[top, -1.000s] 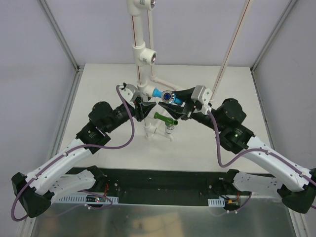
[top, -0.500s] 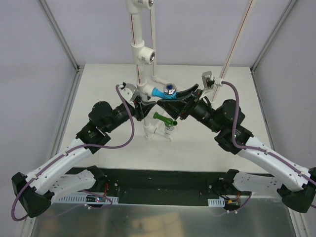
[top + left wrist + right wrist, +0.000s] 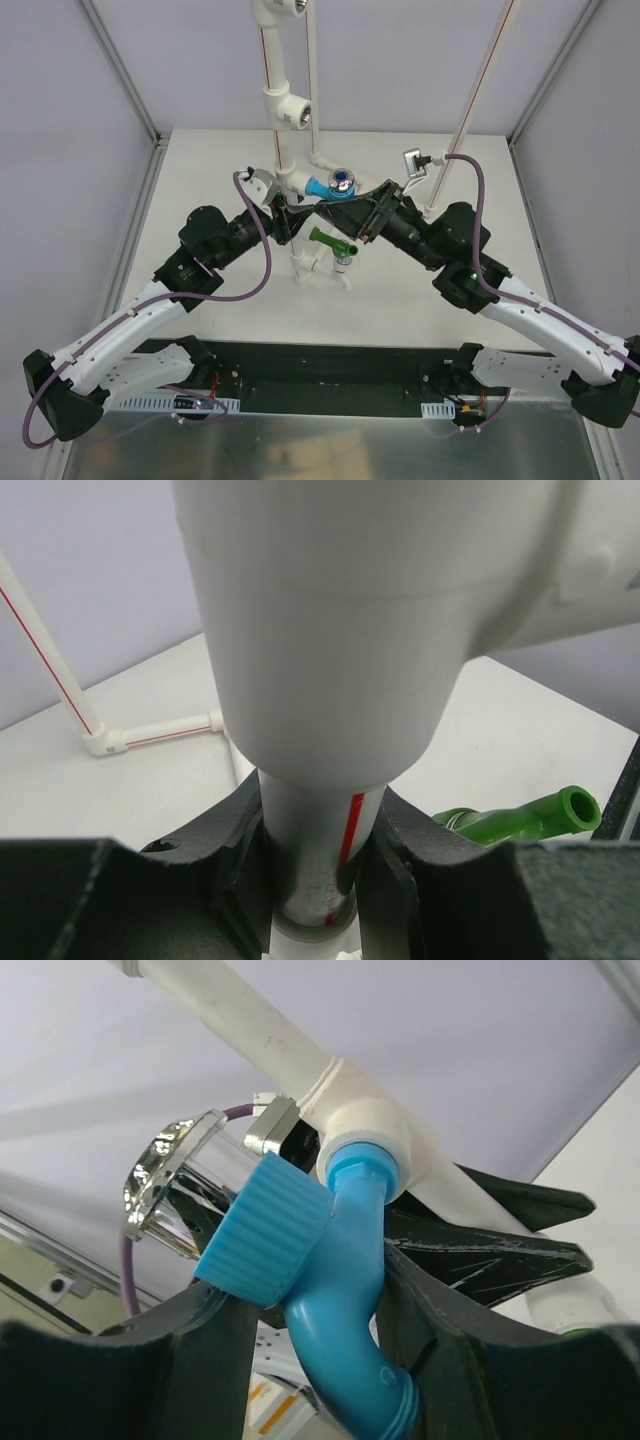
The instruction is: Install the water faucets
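The light blue faucet (image 3: pixel 322 187) with its shiny silver top (image 3: pixel 343 181) sits with its threaded end in a white tee (image 3: pixel 297 182) on the upright pipe. My right gripper (image 3: pixel 336 201) is shut on it. In the right wrist view the fingers (image 3: pixel 440 1320) press the blue faucet (image 3: pixel 340 1260) at its ribbed cap and its body below the tee (image 3: pixel 365 1125). My left gripper (image 3: pixel 288 216) is shut on the red-striped white pipe (image 3: pixel 312 825) just under the tee. The dark green faucet (image 3: pixel 331 240) stands below on a white fitting; its green spout (image 3: pixel 535 815) shows in the left wrist view.
The upright pipe carries another tee (image 3: pixel 291 108) higher up. A slanted red-striped pipe (image 3: pixel 472 105) rises at the back right. A pipe with an elbow (image 3: pixel 108 742) lies on the table behind. A small white pipe piece (image 3: pixel 320 268) holds the green faucet. Frame posts stand at both sides.
My right wrist has rolled, turning the blue faucet in the tee; its silver top has shifted slightly upward in the top view. The left arm has held still on the pipe.
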